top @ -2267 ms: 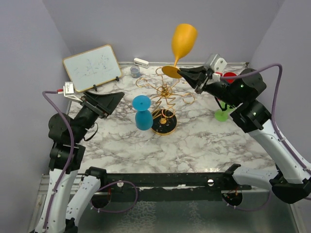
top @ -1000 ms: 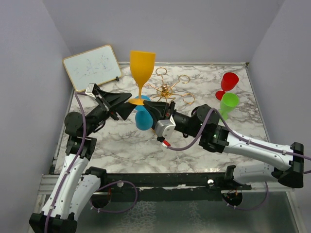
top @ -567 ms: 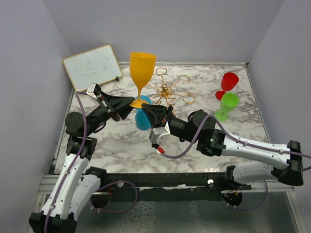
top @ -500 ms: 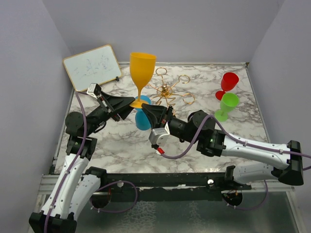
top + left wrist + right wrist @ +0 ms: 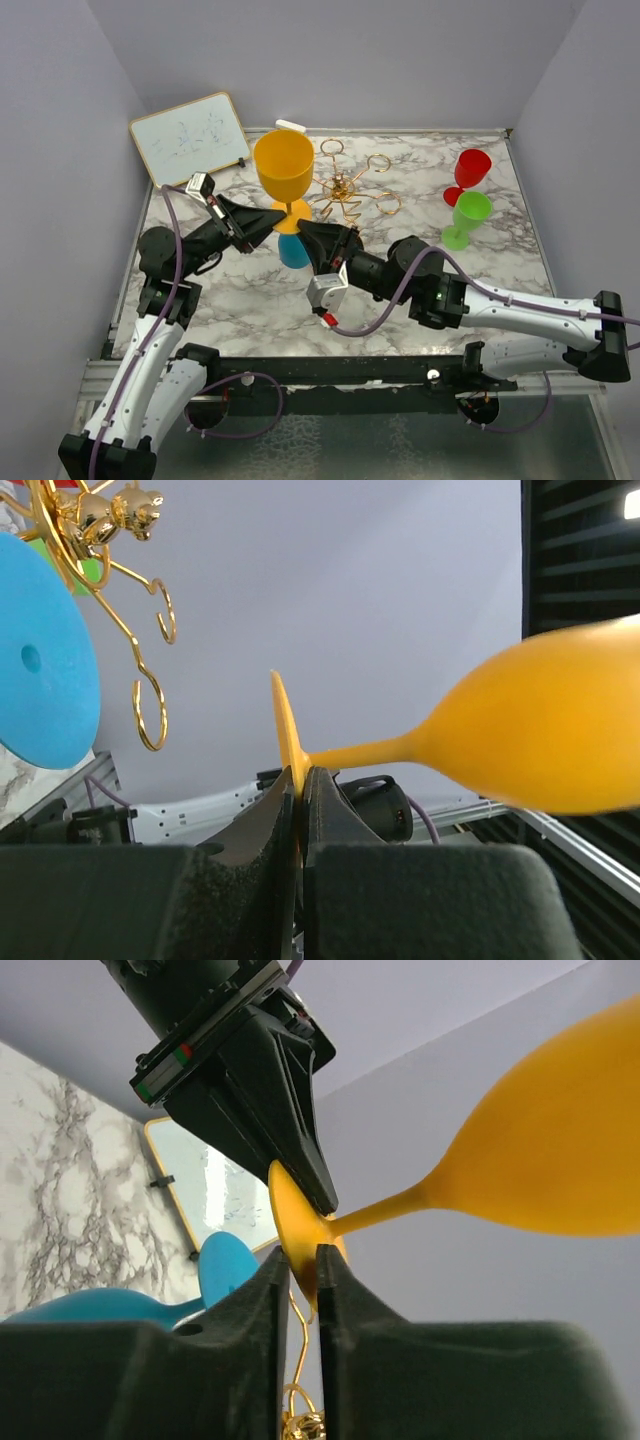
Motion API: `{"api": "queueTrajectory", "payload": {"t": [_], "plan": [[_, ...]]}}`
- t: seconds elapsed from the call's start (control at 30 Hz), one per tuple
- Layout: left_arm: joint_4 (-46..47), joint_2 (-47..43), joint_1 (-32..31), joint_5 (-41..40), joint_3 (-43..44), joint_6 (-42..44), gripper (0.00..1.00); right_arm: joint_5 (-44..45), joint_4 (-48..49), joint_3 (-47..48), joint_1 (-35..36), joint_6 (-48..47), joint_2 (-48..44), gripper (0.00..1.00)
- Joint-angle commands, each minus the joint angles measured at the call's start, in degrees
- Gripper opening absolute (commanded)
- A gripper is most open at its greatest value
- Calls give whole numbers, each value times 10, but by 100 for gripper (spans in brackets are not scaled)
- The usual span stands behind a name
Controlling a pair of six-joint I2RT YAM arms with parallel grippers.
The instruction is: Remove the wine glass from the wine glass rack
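Note:
The orange wine glass point(image 5: 284, 168) is off the gold wine glass rack point(image 5: 345, 190) and hangs in the air to the rack's left, bowl tipped toward the camera. My left gripper point(image 5: 277, 216) is shut on its round foot point(image 5: 286, 725), pinching the disc edge-on. My right gripper point(image 5: 304, 229) meets it from the other side. Its jaws stand slightly apart around the foot's rim point(image 5: 300, 1250), with a gap showing beside the disc. A blue glass point(image 5: 293, 250) hangs upside down on the rack just below both grippers.
A red glass point(image 5: 472, 167) and a green glass point(image 5: 470, 212) stand on the marble table at the right. A small whiteboard point(image 5: 190, 138) leans at the back left. The rack's gold hooks point(image 5: 150, 670) are close beside the left fingers.
The left gripper has closed onto the orange glass's foot. The right gripper's jaws have loosened from it. The glass has tipped its bowl toward the camera.

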Motion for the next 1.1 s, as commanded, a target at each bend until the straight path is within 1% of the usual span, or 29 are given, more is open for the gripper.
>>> {"api": "queueTrajectory", "payload": {"t": [0.0, 0.07, 0.1, 0.2, 0.27, 0.33, 0.4, 0.47, 0.57, 0.67, 0.73, 0.8, 0.9, 1.0, 1.07], "plan": [[-1, -19, 0, -18, -7, 56, 0, 26, -2, -3, 17, 48, -42, 25], [22, -28, 0, -32, -21, 58, 0, 30, -23, 1, 18, 76, -62, 36], [34, -33, 0, -38, -28, 59, 0, 32, -36, 4, 18, 92, -78, 39], [48, -46, 0, -58, -38, 77, 0, 44, -73, 11, 18, 142, -115, 44], [29, -56, 0, -70, -33, 109, 0, 68, -108, 26, 18, 169, -129, 44], [-10, -70, 0, -86, -19, 160, 0, 101, -145, 46, 18, 200, -135, 44], [-86, -89, 0, -108, 7, 225, 0, 159, -151, 65, 18, 225, -129, 44], [-148, -111, 0, -136, 27, 293, 0, 211, -178, 94, 18, 243, -105, 44], [-217, -154, 0, -183, 41, 348, 0, 318, -195, 136, 17, 248, -52, 44], [-267, -193, 0, -220, 49, 384, 0, 359, -211, 182, 0, 269, -3, 43], [-304, -213, 0, -243, 59, 406, 0, 348, -234, 221, -33, 309, 20, 41], [-336, -228, 0, -265, 70, 426, 0, 305, -290, 271, -92, 384, 40, 40], [-368, -244, 0, -282, 79, 454, 0, 223, -393, 364, -168, 495, 78, 37], [-402, -249, 0, -293, 86, 485, 0, 171, -504, 465, -202, 576, 130, 34], [-417, -252, 0, -297, 86, 503, 0, 107, -595, 559, -232, 633, 181, 30]]}}
